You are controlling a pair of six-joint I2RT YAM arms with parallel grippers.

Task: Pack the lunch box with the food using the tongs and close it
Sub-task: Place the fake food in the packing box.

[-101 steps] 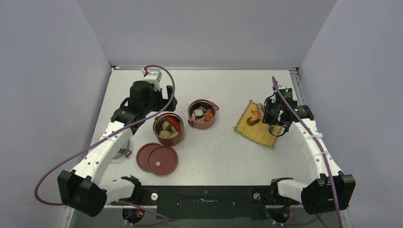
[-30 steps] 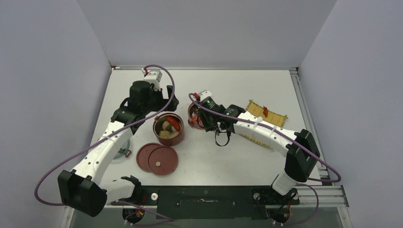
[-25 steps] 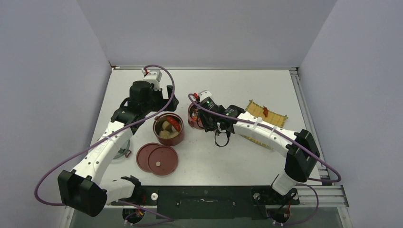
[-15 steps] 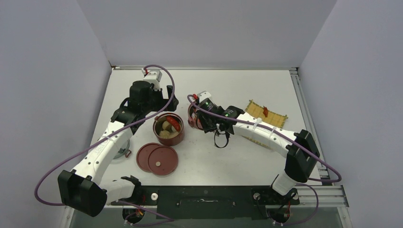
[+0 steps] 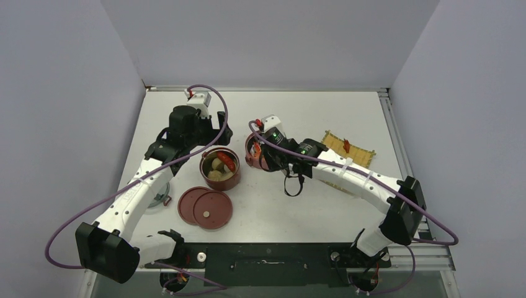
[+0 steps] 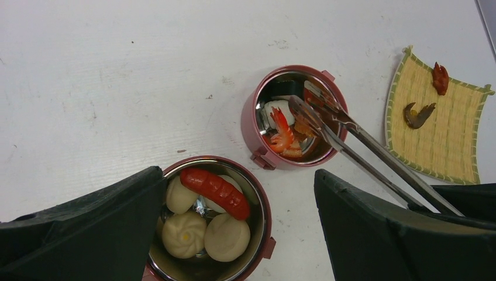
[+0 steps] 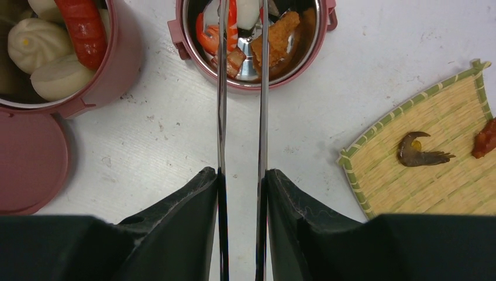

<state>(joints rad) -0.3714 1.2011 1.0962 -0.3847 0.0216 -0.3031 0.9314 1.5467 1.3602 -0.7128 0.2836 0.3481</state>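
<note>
The lunch box stands as two open dark-red bowls. The left bowl [image 5: 219, 168] holds cream buns [image 6: 187, 234] and a red sausage [image 6: 214, 191]. My left gripper [image 6: 237, 175] hangs open above it, holding nothing. The right bowl [image 7: 251, 76] holds a shrimp [image 6: 282, 130] and fried orange pieces [image 7: 275, 35]. My right gripper [image 7: 241, 172] is shut on the silver tongs [image 7: 222, 88]. The tongs' arms are spread, with their tips [image 6: 316, 117] inside the right bowl. Whether the tips touch any food cannot be made out.
Two flat dark-red lids [image 5: 205, 208] lie overlapping in front of the left bowl. A yellow woven mat [image 7: 433, 170] to the right carries a dark brown piece [image 7: 418, 150] and a red piece [image 7: 485, 139]. A small grey part [image 5: 160, 200] lies under the left arm.
The right gripper brought the tongs from the mat over to the right bowl. In the last second the tongs' arms spread a little. The left arm has stayed still.
</note>
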